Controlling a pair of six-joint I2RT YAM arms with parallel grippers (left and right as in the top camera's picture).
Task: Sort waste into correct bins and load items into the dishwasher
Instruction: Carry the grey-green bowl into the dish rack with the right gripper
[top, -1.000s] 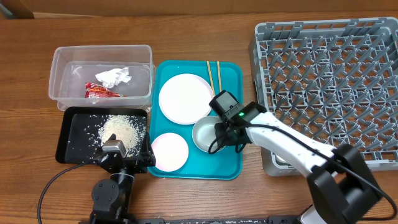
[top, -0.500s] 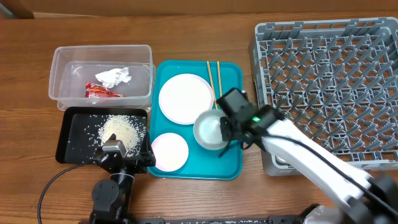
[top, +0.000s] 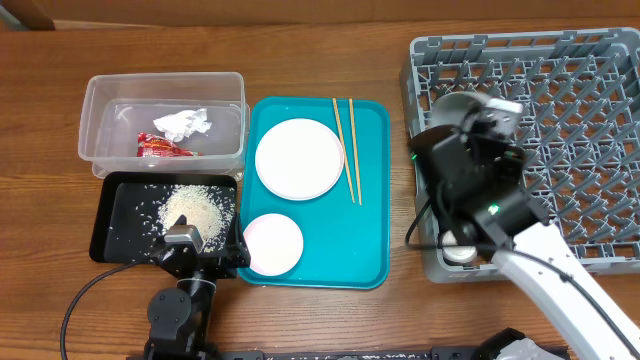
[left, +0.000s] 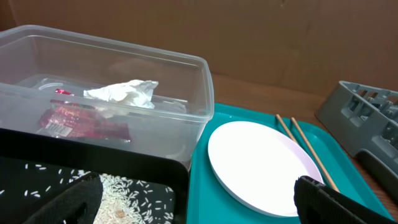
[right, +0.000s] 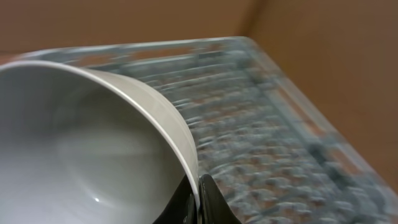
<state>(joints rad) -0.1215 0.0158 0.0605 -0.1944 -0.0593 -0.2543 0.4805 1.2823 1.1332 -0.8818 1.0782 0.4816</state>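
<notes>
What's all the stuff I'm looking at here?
wooden table: one, brown, under everything
clear tub: one, transparent, far left
tissue: one, white, inside tub
snack wrapper: one, red, inside tub
black tray: one, near left
rice: a heap plus loose grains, white, in black tray
teal tray: one, centre
plates: two, white, on teal tray
chopsticks: two, wooden, on teal tray
dish rack: one, grey, right
bowl: one, pale, above rack's left edge
left gripper: black, open, by black tray
right gripper: shut on the bowl's rim

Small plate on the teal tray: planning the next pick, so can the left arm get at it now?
Probably yes. The small plate lies bare, the left gripper is open close beside it, and the right gripper holds the bowl over the rack.
</notes>
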